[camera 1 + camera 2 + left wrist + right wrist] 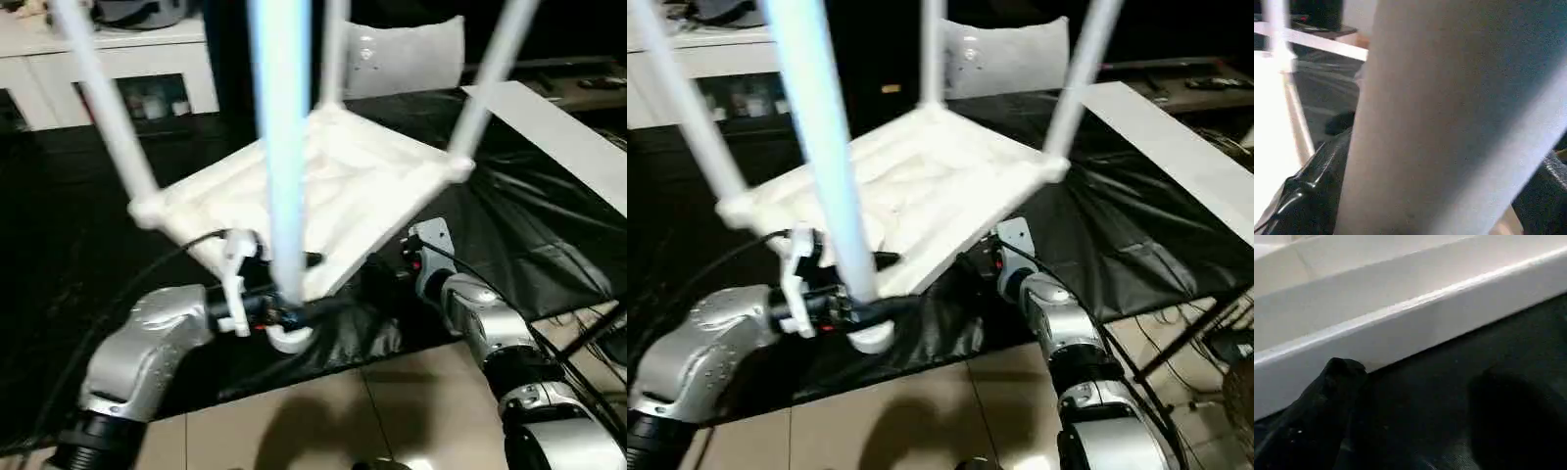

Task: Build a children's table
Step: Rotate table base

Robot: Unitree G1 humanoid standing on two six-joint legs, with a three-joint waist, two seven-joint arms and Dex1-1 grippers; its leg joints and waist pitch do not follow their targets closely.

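The white children's table (343, 186) lies upside down on a black sheet (59, 245), ribbed underside up, with its long legs rising from the corner sockets. The nearest leg (281, 147) stands in the corner socket (290, 339) at the sheet's front edge. My left gripper (294, 311) is open, with its black fingers (1308, 191) on either side of that leg just above the socket. My right gripper (1420, 374) is open with nothing between its fingers, low over the sheet and facing the table top's white side edge (1410, 318).
A white cabinet with glass doors (127, 69) stands at the back left, and a pale cushion (407, 54) is behind the table. A white board (563, 142) runs along the right. Tiled floor (372, 411) lies in front, with cables at the lower right.
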